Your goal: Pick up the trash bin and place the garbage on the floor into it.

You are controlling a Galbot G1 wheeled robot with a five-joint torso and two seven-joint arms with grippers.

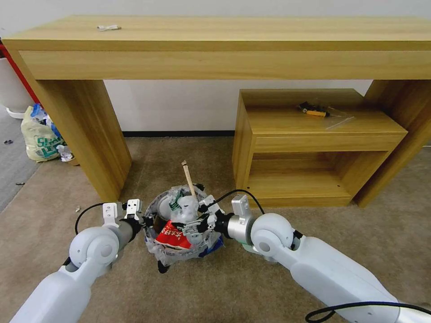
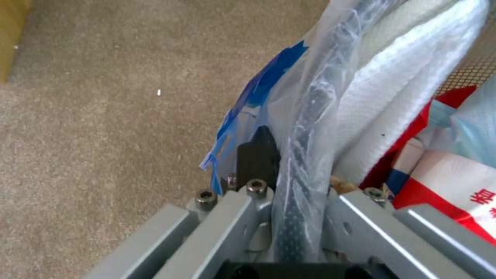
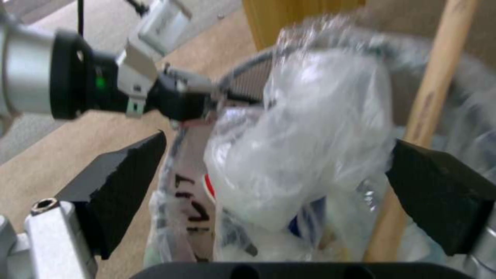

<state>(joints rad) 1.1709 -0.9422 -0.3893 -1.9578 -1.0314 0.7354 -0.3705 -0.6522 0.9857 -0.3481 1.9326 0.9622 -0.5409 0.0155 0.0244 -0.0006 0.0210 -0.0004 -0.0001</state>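
Observation:
The black trash bin (image 1: 155,211), lined with crinkly clear plastic, sits between my two arms over the beige floor (image 1: 251,287). It is heaped with garbage: a red wrapper (image 1: 173,235), a wooden stick (image 1: 189,177) poking up and crumpled clear plastic (image 1: 188,205). My left gripper (image 1: 144,220) is shut on the bin's rim (image 2: 305,116), beside the liner's blue patch (image 2: 261,87), with white cloth (image 2: 393,89) and red wrapper (image 2: 455,182) inside. My right gripper (image 1: 194,220) hangs open over the heap. Its black fingers (image 3: 121,182) flank the crumpled plastic (image 3: 305,128) without touching it, near the stick (image 3: 439,77).
A large wooden desk (image 1: 215,45) spans the back, its leg (image 1: 85,134) close on the left. A low wooden shelf unit (image 1: 310,148) stands right of the bin. A pale-yellow shopping bag (image 1: 39,137) lies at far left by the grey carpet strip (image 1: 13,166).

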